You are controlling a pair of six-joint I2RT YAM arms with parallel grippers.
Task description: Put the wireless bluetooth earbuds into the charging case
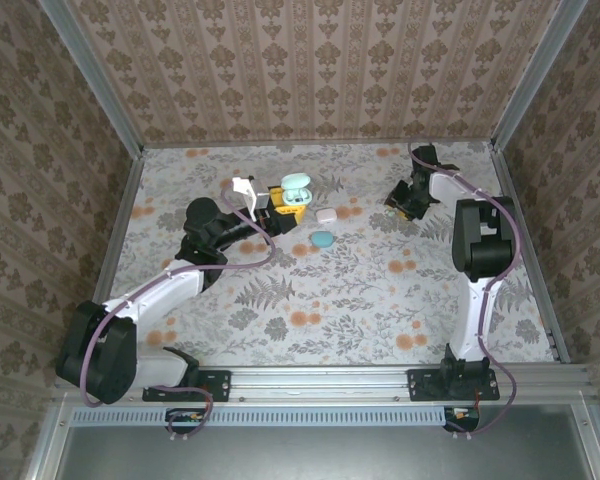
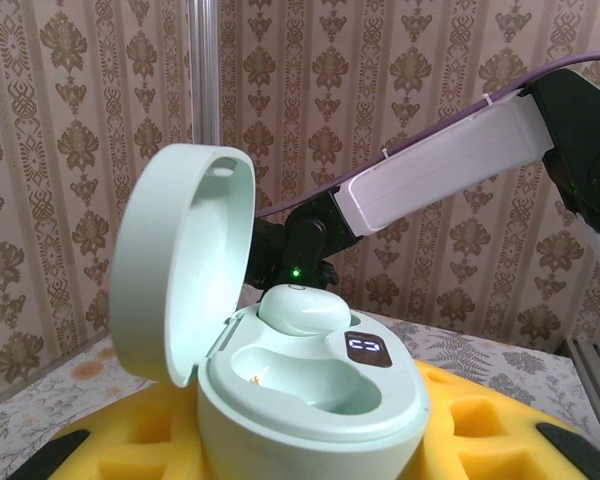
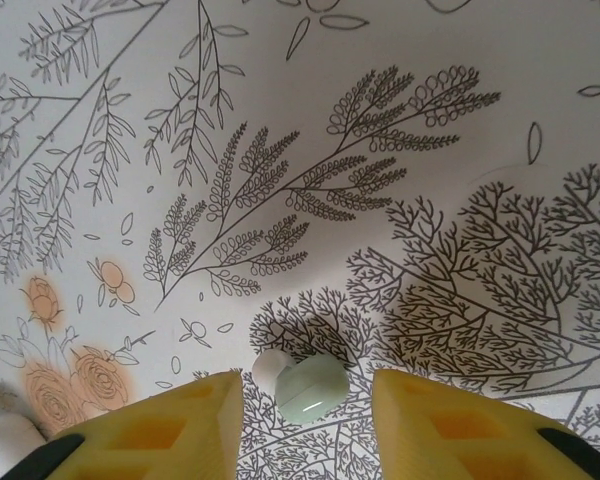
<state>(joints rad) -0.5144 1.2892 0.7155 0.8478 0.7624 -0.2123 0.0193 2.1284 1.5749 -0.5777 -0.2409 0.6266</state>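
1. The table [image 1: 230, 320] is covered by a white cloth printed with grey ferns and orange flowers. Brown patterned walls [image 1: 310, 70] stand around it.
2. The left arm [image 1: 170, 285], black and white, reaches from the near left corner to the middle of the table. The right arm [image 1: 475, 240] bends up over the far right part of the table.
3. The left gripper [image 1: 283, 200] is pressed onto the base of a mint-green pebble-shaped plastic charging case [image 2: 310, 400]. One yellow finger [image 2: 480, 425] sits at each side. The case is upright, with its lid swung up and back.
4. The right gripper [image 1: 402, 200] is low over the cloth with its jaws partly open. Its yellow fingers [image 3: 170, 430] grip nothing.
5. The held case is open. A small dark display [image 2: 368, 348] sits on the rim of its base, and the nearer socket is empty.
6. A closed pale pink pebble-shaped case [image 1: 327, 215] and a closed teal pebble-shaped case [image 1: 322, 238] lie on the cloth. They are just to the right of the left gripper, near each other but apart.
7. A pale mint plastic earbud [image 2: 300, 305] sits in the far socket of the open case, just below the hinge.
8. A second pale mint earbud with a whitish tip [image 3: 305, 385] lies on the cloth in the gap between the right gripper's fingers. It does not visibly touch either finger, though its whitish tip is close to one.
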